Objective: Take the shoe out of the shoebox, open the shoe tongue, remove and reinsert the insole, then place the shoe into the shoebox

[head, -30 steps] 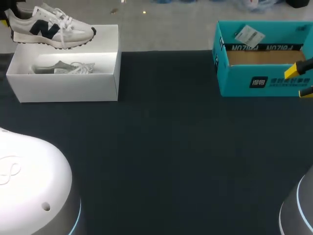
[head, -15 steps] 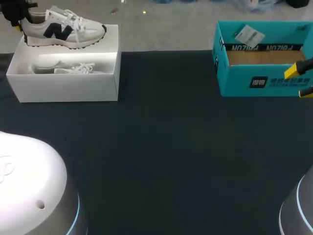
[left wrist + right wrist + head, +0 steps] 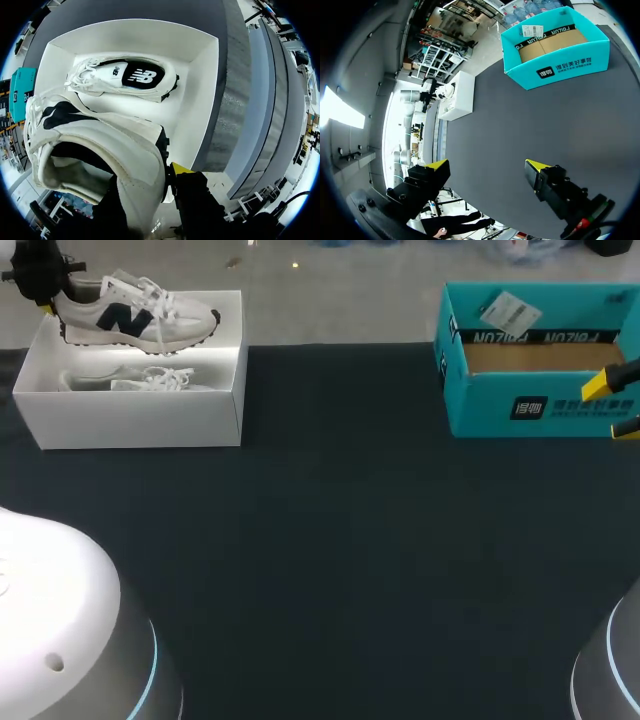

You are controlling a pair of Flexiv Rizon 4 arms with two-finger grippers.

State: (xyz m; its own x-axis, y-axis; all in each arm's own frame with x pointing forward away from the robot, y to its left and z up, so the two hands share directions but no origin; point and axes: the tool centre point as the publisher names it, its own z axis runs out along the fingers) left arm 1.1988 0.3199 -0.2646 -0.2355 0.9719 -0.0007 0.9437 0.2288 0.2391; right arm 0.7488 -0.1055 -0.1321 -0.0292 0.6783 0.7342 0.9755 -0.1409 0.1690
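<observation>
Head view gives us the count: two shoes, two boxes, two grippers. Our left gripper (image 3: 48, 302) is at the far left corner of the table (image 3: 350, 540), clamped on the heel of the lifted shoe (image 3: 135, 320). This shoe is a white trainer with a dark side mark, held roughly level above the far side of the white shoebox (image 3: 130, 420), toe towards our right. The second shoe (image 3: 135, 380) lies on the floor of that shoebox, under the lifted one.

In the left wrist view the heel fills the gap between the fingers. One yellow fingertip (image 3: 180, 168) shows, pressed against the heel's side, and the other finger reaches into the shoe's opening, partly in view. Past the heel we see the second shoe's opening and its dark insole.

Our right gripper (image 3: 487, 167) hangs at the table's right edge, on the near side of the teal box (image 3: 500, 405). Its fingers are spread wide with only bare table between the two yellow tips — it holds nothing. The teal box stands open at the far right, well apart from the white shoebox, with one paper tag (image 3: 510, 312) inside.
</observation>
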